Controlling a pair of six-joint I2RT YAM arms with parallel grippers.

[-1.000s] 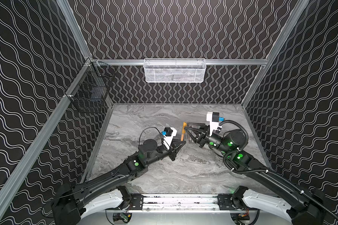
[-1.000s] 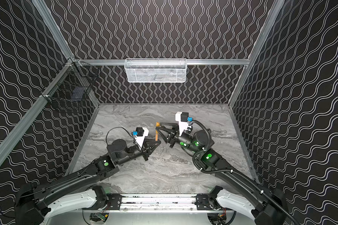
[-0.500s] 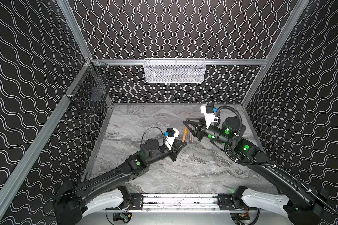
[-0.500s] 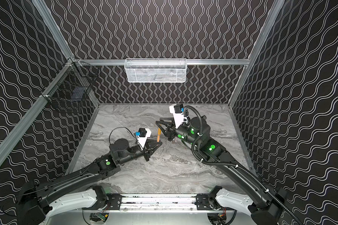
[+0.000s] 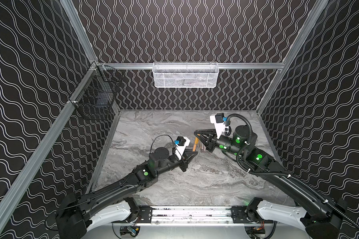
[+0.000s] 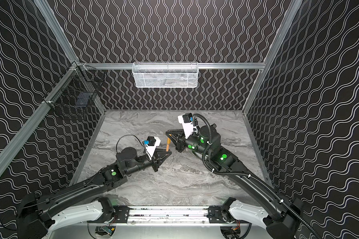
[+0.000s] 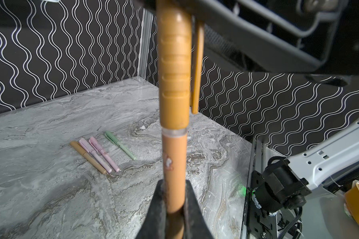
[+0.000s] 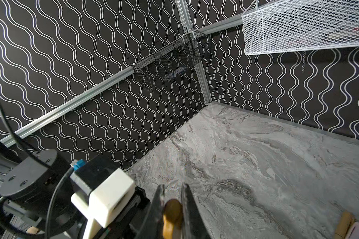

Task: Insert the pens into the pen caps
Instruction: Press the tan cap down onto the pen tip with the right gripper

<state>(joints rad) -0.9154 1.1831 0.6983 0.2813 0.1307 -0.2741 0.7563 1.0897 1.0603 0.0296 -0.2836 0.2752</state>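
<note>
table [image 7: 50,196]: four capped pens [image 7: 100,154] lie beyond your left gripper [image 7: 174,186] | left gripper: clamped on tan-orange pen [image 7: 174,161] | right gripper [image 8: 172,192]: closed on its cap [image 7: 173,72], just past the left jaws | step: last capping, apparently | next: press cap home along the barrel, then release

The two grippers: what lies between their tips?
One tan-orange pen, seen in both top views. The left gripper grips its barrel, the right gripper its cap; the left wrist view shows this closest.
</note>
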